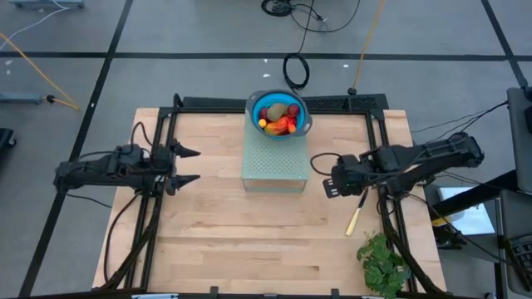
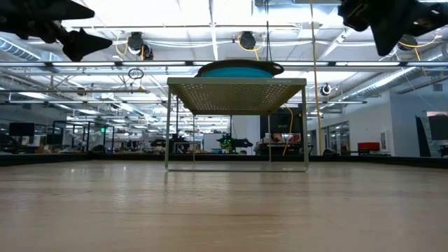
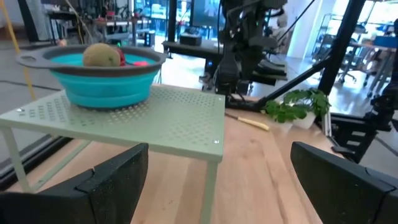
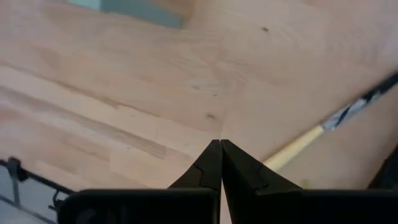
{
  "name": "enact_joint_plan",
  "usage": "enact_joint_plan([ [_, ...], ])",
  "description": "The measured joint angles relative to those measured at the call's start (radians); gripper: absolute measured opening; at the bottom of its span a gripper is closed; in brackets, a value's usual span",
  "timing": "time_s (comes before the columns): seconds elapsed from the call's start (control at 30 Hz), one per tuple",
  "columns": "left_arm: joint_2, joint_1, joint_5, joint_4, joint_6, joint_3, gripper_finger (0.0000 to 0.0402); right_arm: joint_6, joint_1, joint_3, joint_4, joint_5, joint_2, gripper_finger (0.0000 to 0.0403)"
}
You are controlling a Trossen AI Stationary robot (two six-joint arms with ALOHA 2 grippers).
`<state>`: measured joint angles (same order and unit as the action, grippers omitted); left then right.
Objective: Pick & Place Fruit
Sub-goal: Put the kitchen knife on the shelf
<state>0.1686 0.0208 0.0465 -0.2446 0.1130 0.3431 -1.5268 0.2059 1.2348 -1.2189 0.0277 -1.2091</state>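
The toy fruit [image 1: 280, 117] lies piled in a blue bowl [image 1: 259, 103] that stands on the far end of a pale green perforated stand [image 1: 274, 162]. In the left wrist view a brownish-green oval fruit [image 3: 101, 55] and red pieces show above the bowl's rim [image 3: 93, 57]. My left gripper [image 1: 193, 166] is open and empty, left of the stand, above the table. My right gripper [image 1: 329, 181] is shut and empty, right of the stand, above the table; its shut fingertips show in the right wrist view [image 4: 221, 146].
A yellow-handled knife [image 1: 357, 213] lies on the table under my right arm; it also shows in the right wrist view [image 4: 298, 147]. A leafy green bunch [image 1: 384, 262] lies at the near right corner. Bare wood lies near of the stand.
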Motion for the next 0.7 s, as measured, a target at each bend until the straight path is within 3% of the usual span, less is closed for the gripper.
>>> enact_joint_plan([
  [0.3,-0.119,0.000,0.004,-0.075,-0.040,0.000,0.0392,-0.210,0.047,-0.048,-0.034,0.036,0.000,0.0000],
  [0.7,-0.137,0.000,0.005,-0.094,-0.028,-0.035,0.0392,-0.346,0.096,-0.118,-0.026,0.157,0.001,0.0000],
])
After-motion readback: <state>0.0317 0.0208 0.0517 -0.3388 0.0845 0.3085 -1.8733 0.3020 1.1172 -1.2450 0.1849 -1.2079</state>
